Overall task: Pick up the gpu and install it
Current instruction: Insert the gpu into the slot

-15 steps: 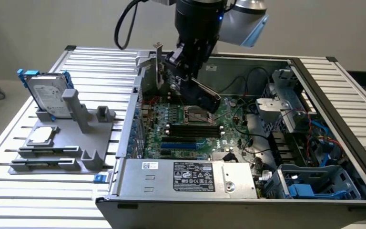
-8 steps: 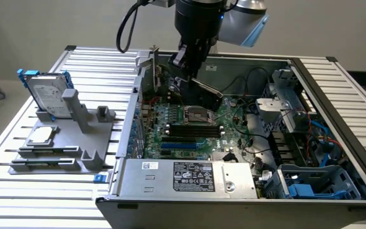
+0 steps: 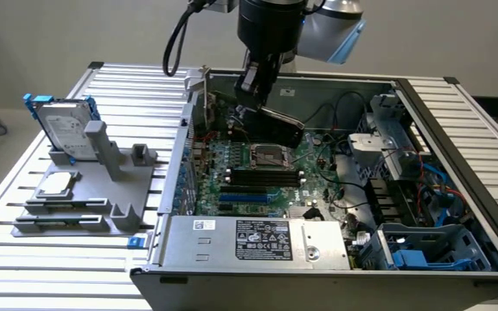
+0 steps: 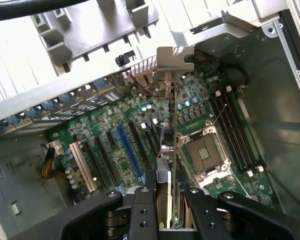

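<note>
The pincer is clamped on the gpu, with 1 finger pressed against each face of the card near its upper edge. The card is held edge-down inside the open computer case, over the green motherboard, just beside the empty processor socket. Its silver end bracket sits close to the case's rear wall with the slot openings. A blue expansion slot lies to one side of the card. Outside the case, on the slatted table, a grey fixture carries a hard drive and a square processor chip.
</note>
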Robot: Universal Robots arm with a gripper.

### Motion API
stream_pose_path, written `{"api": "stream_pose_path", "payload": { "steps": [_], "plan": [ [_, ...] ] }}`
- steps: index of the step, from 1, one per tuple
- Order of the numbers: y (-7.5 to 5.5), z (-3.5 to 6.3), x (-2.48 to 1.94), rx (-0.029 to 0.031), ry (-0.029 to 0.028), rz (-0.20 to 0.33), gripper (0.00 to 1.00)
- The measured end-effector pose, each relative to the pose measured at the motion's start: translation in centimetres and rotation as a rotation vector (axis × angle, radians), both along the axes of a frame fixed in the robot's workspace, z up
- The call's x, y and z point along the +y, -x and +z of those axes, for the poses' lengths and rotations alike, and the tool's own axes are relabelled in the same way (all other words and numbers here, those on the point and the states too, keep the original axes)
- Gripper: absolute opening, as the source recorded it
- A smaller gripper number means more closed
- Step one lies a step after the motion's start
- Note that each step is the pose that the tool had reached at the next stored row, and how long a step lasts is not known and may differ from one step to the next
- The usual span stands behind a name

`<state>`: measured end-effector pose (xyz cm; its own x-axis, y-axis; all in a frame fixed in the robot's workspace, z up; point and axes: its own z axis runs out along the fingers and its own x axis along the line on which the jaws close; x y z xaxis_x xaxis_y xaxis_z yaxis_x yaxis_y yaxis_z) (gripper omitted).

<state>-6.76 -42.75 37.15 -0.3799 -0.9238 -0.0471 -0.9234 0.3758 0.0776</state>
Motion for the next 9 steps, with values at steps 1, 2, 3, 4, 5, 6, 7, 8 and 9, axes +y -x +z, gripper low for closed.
{"api": "stream_pose_path", "payload": {
  "steps": [1,2,3,4,5,6,7,8,9],
  "plan": [
    [-0.01,0.0,0.0,0.0,0.0,0.014,0.26],
    [-0.03,0.0,0.0,0.0,-0.0001,0.029,0.26],
    [-0.05,0.0,0.0,0.0,0.0,0.042,0.26],
    [-0.07,0.0,0.0,0.0,-0.0002,0.055,0.26],
    [-0.09,0.0,0.0,-0.0001,-0.0003,0.067,0.26],
    [-0.12,0.0,0.0,-0.0004,-0.0006,0.078,0.26],
    [-0.15,0.0,0.0,-0.0008,-0.0008,0.089,0.26],
    [-0.18,0.0,0.0,-0.0013,-0.001,0.099,0.26],
    [-0.2,0.0,0.0,-0.0027,-0.0011,0.108,0.26]
  ]
}}
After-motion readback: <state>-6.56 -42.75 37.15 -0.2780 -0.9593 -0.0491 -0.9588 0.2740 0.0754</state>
